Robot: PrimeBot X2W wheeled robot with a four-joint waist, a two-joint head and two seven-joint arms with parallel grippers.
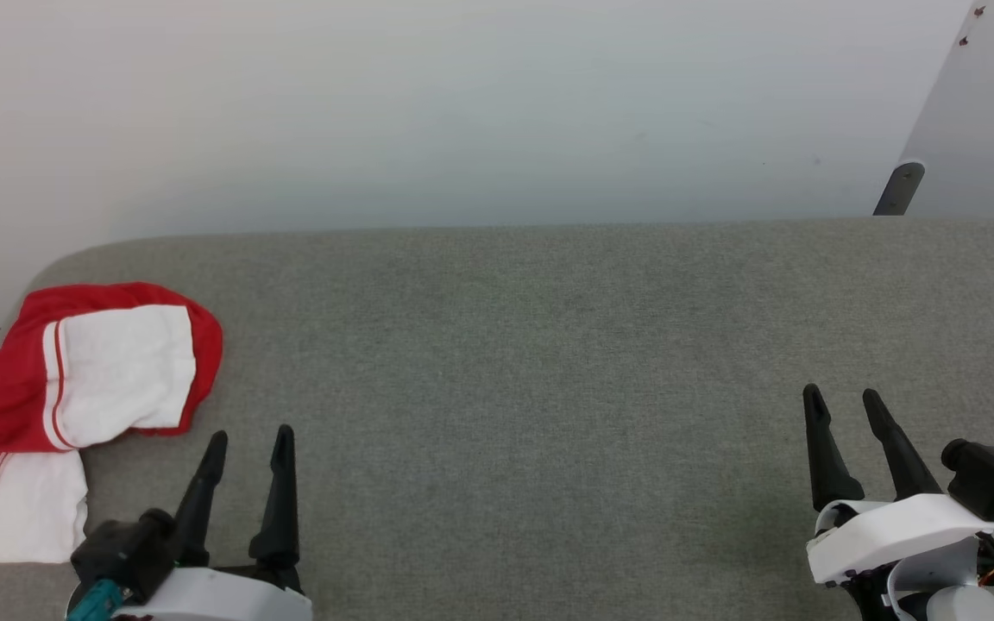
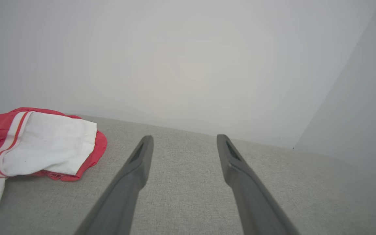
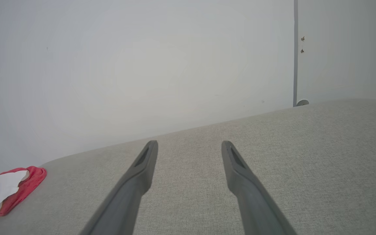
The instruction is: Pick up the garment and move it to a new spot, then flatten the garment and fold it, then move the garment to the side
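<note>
2 grippers are showing in the head view, both empty: left gripper at lower left, right gripper at lower right, well apart from each other. On the left gripper the fingers are standing spread, with bare grey fabric showing between them and nothing clamped. Right fingers are standing spread the same way, holding nothing.

Crumpled garment is lying at the far left end of the surface. Its red body is bunching around white panels and striped red-and-white trim is running along the seams. Part of it is running off the head view's left border. Left fingertips are pointing up just beside its near right edge, not touching it. In the right wrist view it is showing small at lower left, far from those fingers. White wall is rising behind the surface.
</note>
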